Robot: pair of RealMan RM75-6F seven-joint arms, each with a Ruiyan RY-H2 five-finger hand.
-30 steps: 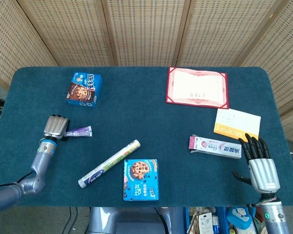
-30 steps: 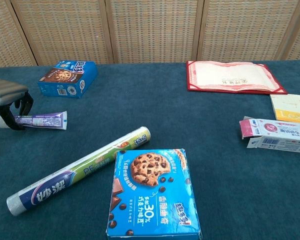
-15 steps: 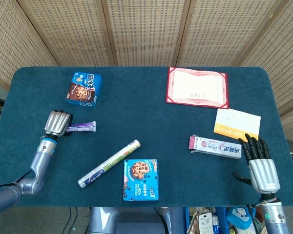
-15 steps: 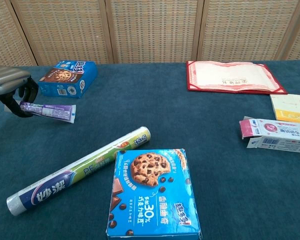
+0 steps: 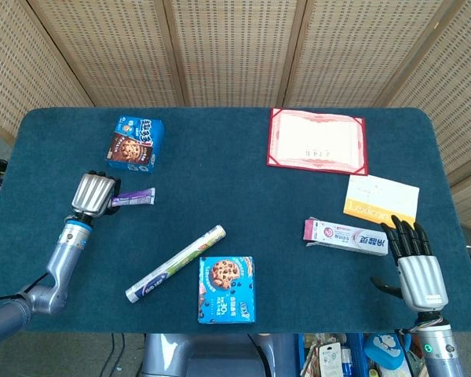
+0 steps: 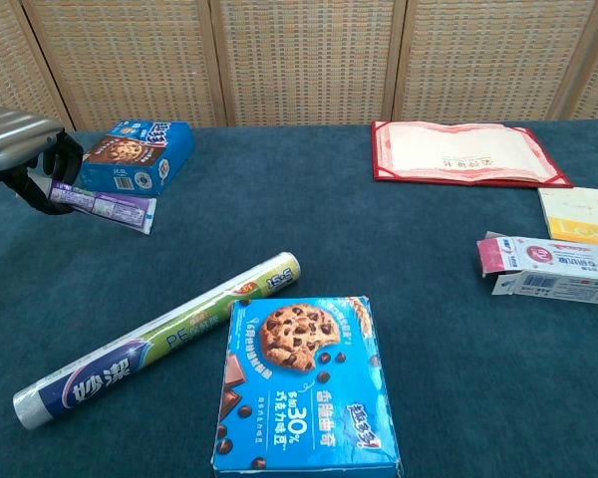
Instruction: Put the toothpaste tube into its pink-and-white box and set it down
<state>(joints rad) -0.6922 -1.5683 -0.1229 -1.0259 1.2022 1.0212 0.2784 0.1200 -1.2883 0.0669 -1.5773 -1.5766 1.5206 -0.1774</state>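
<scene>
The left hand (image 5: 92, 193) is at 9 o'clock on the blue table (image 5: 220, 173). Its fingers are curled around one end of the tube (image 5: 133, 197). The tube is purple and white. In the chest view the tube (image 6: 110, 205) sticks out to the right of the hand (image 6: 25, 159) and looks lifted off the cloth, with its far end dipping a little.

The pink-and-white box (image 5: 345, 236) lies flat at 4 o'clock, well apart from the tube. In the chest view the box (image 6: 553, 265) has its left flap open.

The right hand (image 5: 414, 263) is at 5 o'clock, just beside the box's right end. Its fingers are straight and spread apart, and it holds nothing.

A roll (image 5: 175, 263) lies slanted near 7 o'clock. A big cookie box (image 5: 227, 289) lies at 6 o'clock, just beside the roll. A small cookie box (image 5: 135, 144) stands at 10 o'clock, near the left hand. A red folder (image 5: 317, 140) lies at 1 o'clock. A yellow and white card (image 5: 381, 201) lies at 3 o'clock, just above the pink-and-white box.
</scene>
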